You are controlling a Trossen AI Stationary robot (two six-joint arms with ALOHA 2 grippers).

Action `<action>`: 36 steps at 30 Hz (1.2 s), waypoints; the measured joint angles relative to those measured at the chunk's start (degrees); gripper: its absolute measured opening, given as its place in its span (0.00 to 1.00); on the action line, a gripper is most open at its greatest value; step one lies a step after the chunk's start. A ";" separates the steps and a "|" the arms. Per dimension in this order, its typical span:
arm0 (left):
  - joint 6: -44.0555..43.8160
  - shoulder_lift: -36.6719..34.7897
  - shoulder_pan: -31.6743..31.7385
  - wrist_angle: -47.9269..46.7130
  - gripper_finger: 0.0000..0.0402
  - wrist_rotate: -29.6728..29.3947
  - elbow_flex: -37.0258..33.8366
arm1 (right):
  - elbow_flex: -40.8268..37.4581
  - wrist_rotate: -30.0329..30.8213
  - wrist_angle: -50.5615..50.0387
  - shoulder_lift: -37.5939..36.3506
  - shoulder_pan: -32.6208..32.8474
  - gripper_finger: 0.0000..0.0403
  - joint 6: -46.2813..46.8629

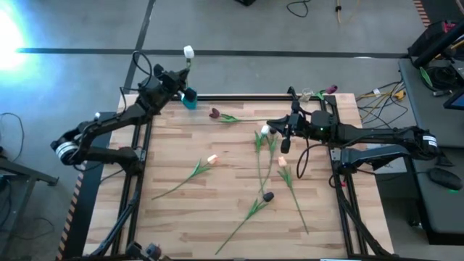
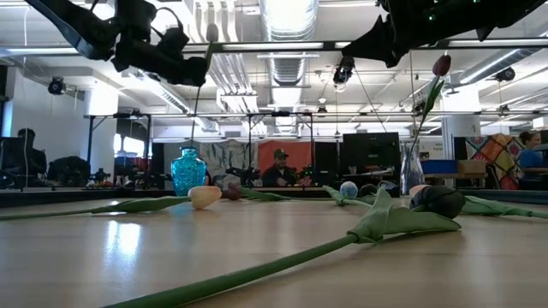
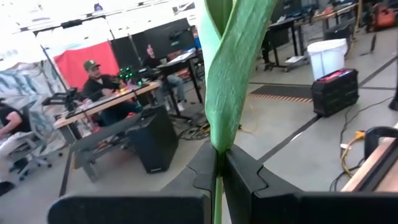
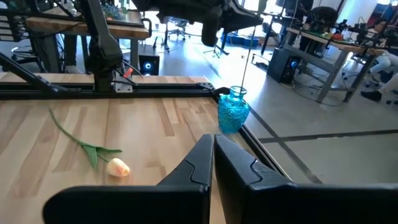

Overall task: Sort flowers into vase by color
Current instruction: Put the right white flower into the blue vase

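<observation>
Left wrist view is showing you the left gripper (image 3: 219, 163) pinching the green stem of a white tulip (image 1: 188, 52), its fingers (image 3: 245, 171) closed tight on the stalk with a long leaf (image 3: 229, 74) rising straight up between them. Overhead, your left gripper (image 1: 179, 78) is hovering at the table's far left corner, just above the blue glass vase (image 1: 189, 98), with the white head poking out past the table edge.

Your right gripper (image 1: 279, 130) is hanging over the far right part of the wooden table (image 1: 181, 217); its fingers (image 4: 233, 162) are pressed together with nothing between them. A clear vase (image 1: 307, 95) beside that arm is already holding a dark pink tulip (image 1: 331, 89).

Lying loose on the boards you are seeing a purple tulip (image 1: 214, 113), a peach tulip (image 1: 212, 159) left of centre, another peach one (image 1: 283, 162), a white one (image 1: 264, 130) under the right gripper, and a black tulip (image 1: 267, 196) nearest you.

No writing is readable anywhere.
</observation>
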 joint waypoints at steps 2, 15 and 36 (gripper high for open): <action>-0.15 0.50 0.19 0.08 0.00 -0.04 -0.20 | -0.08 0.00 0.00 0.00 0.00 0.02 0.00; -3.52 3.50 0.60 5.31 0.00 -1.09 -6.03 | -0.23 0.00 0.00 0.00 0.00 0.02 0.11; -6.77 0.76 0.49 1.62 0.21 -0.96 -8.04 | -0.23 0.00 -0.02 0.02 0.00 0.02 1.07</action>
